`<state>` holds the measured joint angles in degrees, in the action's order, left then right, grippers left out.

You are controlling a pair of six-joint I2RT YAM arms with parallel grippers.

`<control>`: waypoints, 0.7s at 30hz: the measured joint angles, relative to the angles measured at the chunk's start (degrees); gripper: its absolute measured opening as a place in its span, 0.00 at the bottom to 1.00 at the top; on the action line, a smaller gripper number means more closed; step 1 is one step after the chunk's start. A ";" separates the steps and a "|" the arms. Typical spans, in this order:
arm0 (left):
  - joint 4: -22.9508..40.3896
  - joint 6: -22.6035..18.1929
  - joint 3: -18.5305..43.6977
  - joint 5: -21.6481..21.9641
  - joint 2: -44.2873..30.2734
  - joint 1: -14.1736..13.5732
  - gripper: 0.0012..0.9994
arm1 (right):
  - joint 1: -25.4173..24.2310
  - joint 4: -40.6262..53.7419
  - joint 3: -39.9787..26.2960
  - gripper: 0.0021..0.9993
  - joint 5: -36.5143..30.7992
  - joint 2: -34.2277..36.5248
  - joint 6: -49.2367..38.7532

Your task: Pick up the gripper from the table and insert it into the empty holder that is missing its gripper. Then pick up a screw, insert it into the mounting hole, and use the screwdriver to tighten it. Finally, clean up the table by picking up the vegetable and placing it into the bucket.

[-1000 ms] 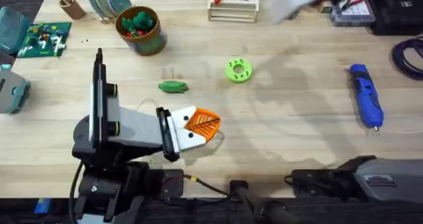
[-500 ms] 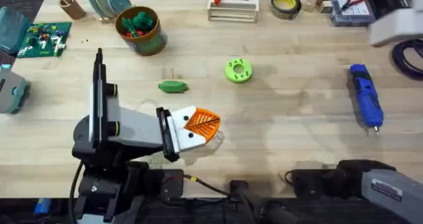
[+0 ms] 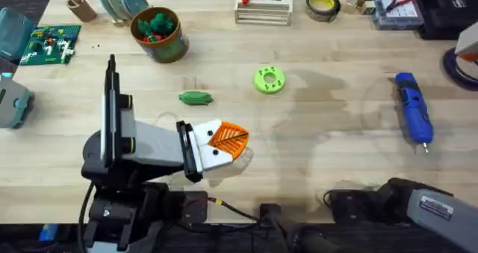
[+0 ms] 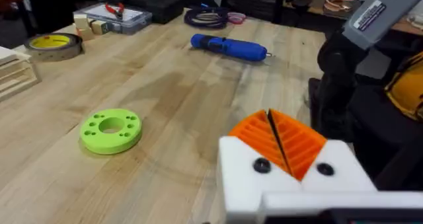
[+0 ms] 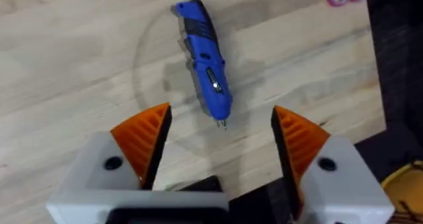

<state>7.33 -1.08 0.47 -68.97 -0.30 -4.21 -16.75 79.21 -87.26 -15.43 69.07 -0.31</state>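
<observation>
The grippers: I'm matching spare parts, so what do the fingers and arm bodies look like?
Both grippers, left and right, have white angular finger blocks with black screw heads and orange ribbed wedge pads. The left arm has a white-and-black body with black cables at its base. The right arm is dark grey with a white printed label.

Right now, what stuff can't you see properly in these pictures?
- Any screw: too small to find on the table in the overhead view.
- Bucket: the toy pieces inside are too small to tell apart from overhead.
- Right gripper: jaws open, but the arm behind it is cut off by the picture's edge.
</observation>
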 joint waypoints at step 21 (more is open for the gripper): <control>-0.02 -0.02 0.00 0.24 0.00 0.00 0.01 | -6.07 -3.98 0.02 0.91 1.41 22.08 -7.27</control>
<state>7.31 -1.10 0.47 -68.73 -0.30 -4.21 -22.83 75.22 -87.25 -14.02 91.15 -7.57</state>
